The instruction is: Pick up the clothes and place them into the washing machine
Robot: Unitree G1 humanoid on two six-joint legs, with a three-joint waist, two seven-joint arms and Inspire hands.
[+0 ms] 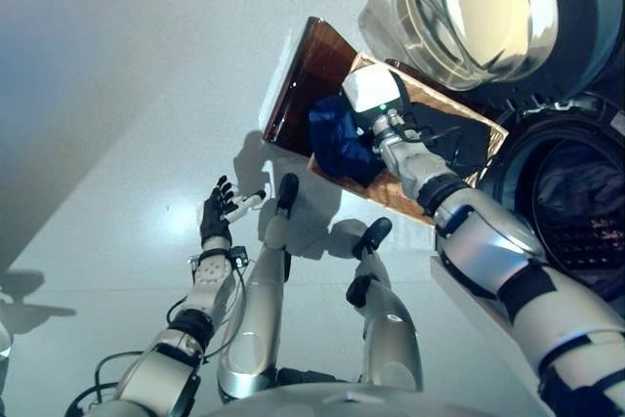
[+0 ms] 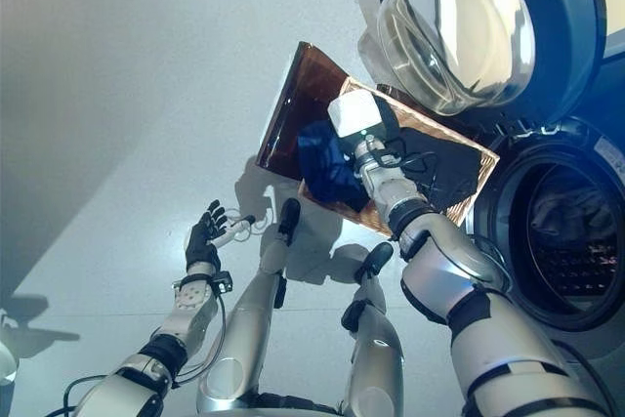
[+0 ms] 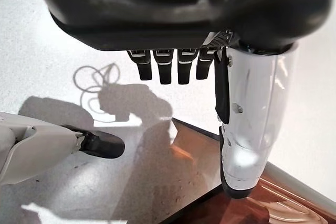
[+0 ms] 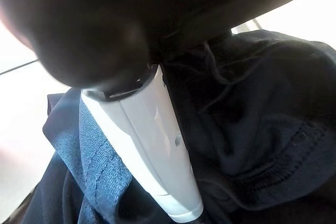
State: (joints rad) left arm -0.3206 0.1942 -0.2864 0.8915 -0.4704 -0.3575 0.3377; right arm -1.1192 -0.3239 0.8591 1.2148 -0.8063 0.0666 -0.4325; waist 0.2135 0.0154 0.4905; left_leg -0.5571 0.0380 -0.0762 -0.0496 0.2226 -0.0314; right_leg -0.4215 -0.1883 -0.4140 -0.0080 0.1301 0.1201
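**Grab the clothes well before lifting**

The right hand point(image 1: 376, 134) is down in the blue clothes point(image 1: 337, 144) in the wicker basket point(image 1: 312, 75), beside the washing machine point(image 1: 576, 192). Its fingers are hidden, so I cannot tell its grip. It should take a big bunch first. The left hand point(image 1: 217, 210) hangs loose and holds nothing.

Blue knitted cloth point(image 4: 100, 166), wicker basket

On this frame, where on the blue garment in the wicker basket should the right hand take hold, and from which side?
Grip the bunched upper folds of the blue garment, coming from above: it lies heaped in the wicker basket, whose walls block the sides. The right hand is already down among the cloth.
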